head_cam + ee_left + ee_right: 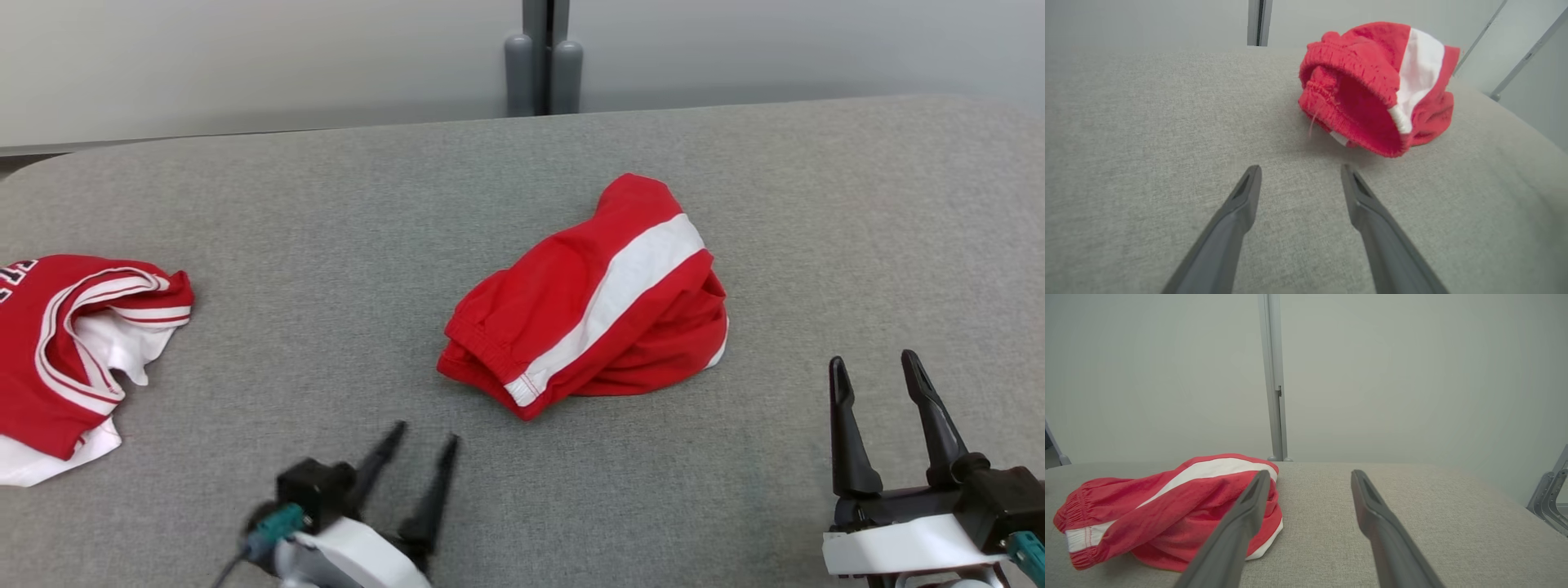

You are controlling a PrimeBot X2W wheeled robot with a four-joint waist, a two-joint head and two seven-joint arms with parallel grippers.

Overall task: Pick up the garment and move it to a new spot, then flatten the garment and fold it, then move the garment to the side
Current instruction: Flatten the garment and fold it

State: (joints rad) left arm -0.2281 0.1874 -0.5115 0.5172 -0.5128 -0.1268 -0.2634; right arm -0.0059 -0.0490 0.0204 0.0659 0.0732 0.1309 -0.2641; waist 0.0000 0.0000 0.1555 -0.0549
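Note:
The garment [589, 300] is a pair of red shorts with a white side stripe, lying bunched in a heap at the middle of the grey table. In the left wrist view the garment [1378, 87] shows its elastic waistband opening, just beyond my fingers. My left gripper [424, 437] is open and empty, low over the table, a short way in front and to the left of the heap. At the lower right, my right gripper [878, 367] stands open and empty to the right of the garment [1167, 510].
A second red and white garment, a jersey [73, 351], lies crumpled at the table's left edge. The grey fabric table [857, 204] stretches bare to the right and back. A pale wall with a grey post [543, 57] stands behind it.

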